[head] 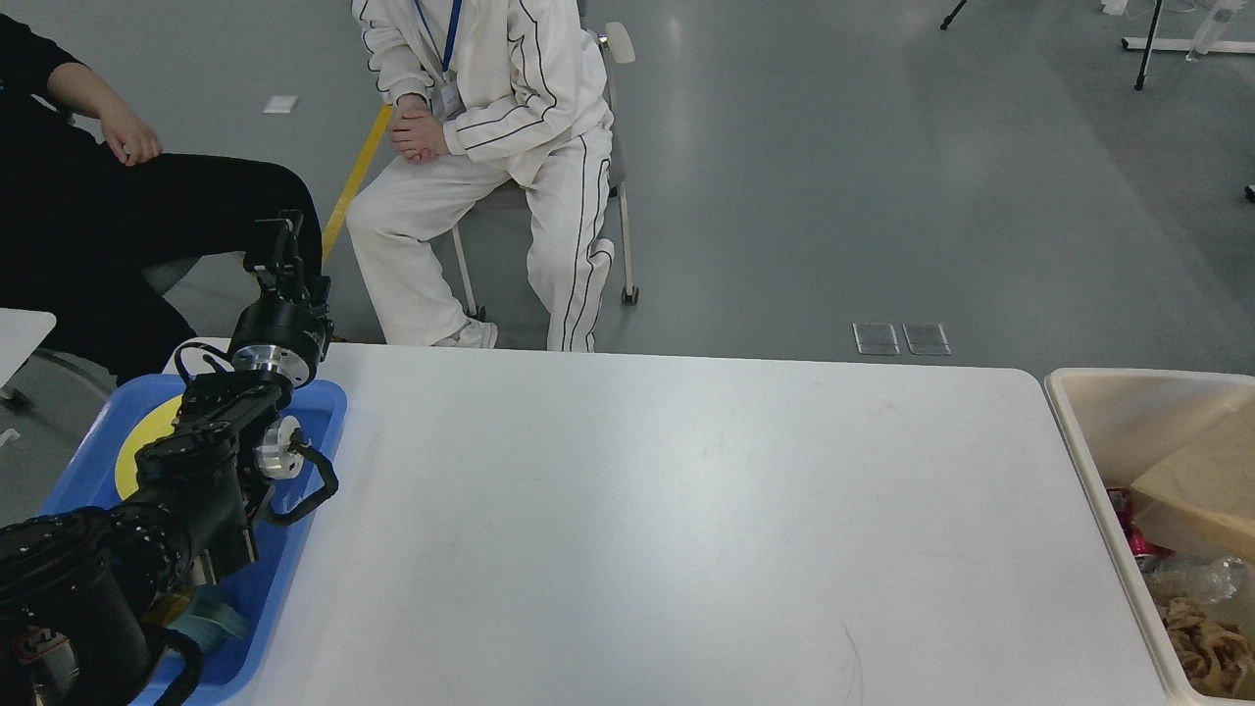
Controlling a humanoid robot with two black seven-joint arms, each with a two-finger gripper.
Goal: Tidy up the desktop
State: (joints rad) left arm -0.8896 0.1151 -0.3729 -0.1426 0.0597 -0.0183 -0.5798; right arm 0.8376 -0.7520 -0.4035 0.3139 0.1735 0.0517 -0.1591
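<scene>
- We count one desktop (686, 510), a white rectangular top with rounded corners; it fills the middle of the head view, lying between the tray on its left and the bin on its right.
- We count one blue plastic tray (314, 402) just beside the desktop's left edge. It holds one yellow round disc (132, 461), partly hidden by our arm, and one teal item (211, 620) near its front end that we cannot identify.
- We count one beige rectangular bin (1088, 422) just beside the desktop's right edge. Inside it we see one brown paper bag (1201, 495) lying tilted, one red can (1135, 537) partly under the bag, one piece of clear crumpled plastic (1191, 580), and a heap of crumpled brown paper (1201, 642).
- We see one arm only, our left arm, which comes in from the lower left and passes above the tray, hiding much of its contents.
- Our left gripper (277, 250) hangs beyond the tray's far end, in front of a dark trouser leg. It is dark and seen end-on; we cannot tell whether its fingers are spread or pressed together.
- Our right gripper does not appear in the view.
- We count two seated persons beyond the desktop's far edge: one in a white tracksuit (490, 127) on a wheeled chair (618, 176), and one in black clothing (118, 226) at the far left.
- On the grey floor we count one yellow line (355, 176) and two small clear floor plates (900, 338).
</scene>
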